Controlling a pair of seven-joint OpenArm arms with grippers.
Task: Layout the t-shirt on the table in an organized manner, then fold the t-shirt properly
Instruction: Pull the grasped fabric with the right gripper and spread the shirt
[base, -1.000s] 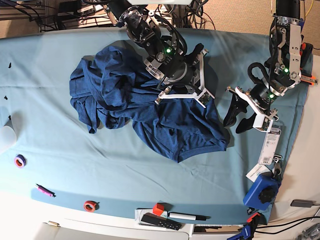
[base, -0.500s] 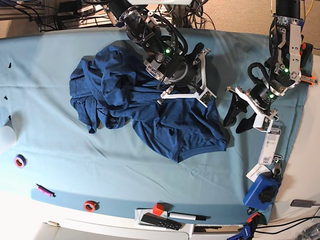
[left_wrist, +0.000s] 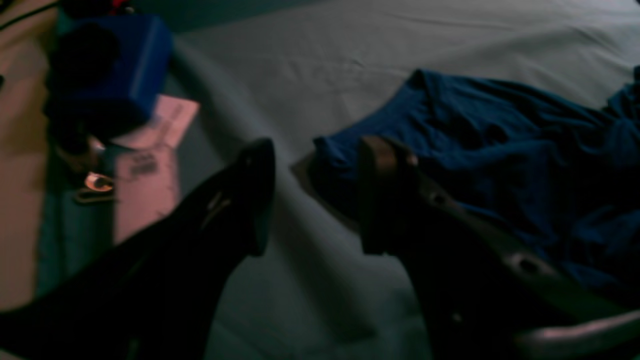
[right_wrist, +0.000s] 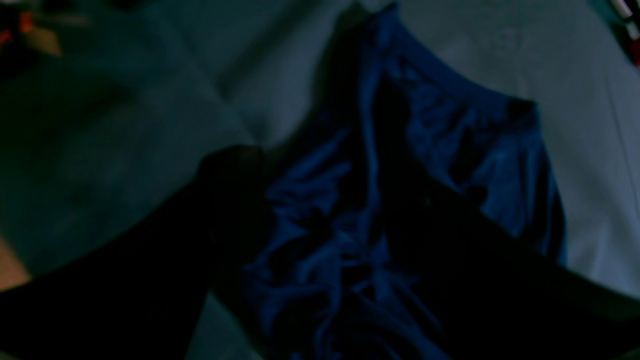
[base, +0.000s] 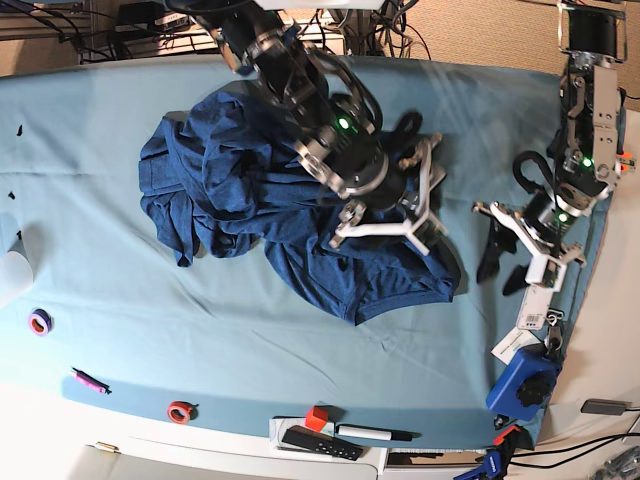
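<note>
The dark navy t-shirt (base: 230, 190) lies crumpled on the teal-covered table (base: 150, 320), bunched at the left, with a flatter part at the front right. My right gripper (base: 385, 232) hovers over that flatter part, open, with shirt folds (right_wrist: 475, 150) showing between its dark fingers (right_wrist: 230, 200). My left gripper (base: 505, 268) is open and empty just right of the shirt's right edge. In the left wrist view the left gripper (left_wrist: 317, 200) is over bare cloth and the shirt's corner (left_wrist: 500, 165) lies by its right finger (left_wrist: 380, 195).
A blue box (base: 522, 380) and paper tags (base: 535, 305) lie at the right edge, also in the left wrist view (left_wrist: 110, 75). A remote (base: 320, 442), red cube (base: 317, 417), marker (base: 375, 433), orange tape roll (base: 180, 411), purple roll (base: 39, 322) and pink pen (base: 88, 381) lie along the front.
My right arm has moved toward the front right across the shirt. My left arm has shifted right and a little toward the front. The shirt has barely changed shape.
</note>
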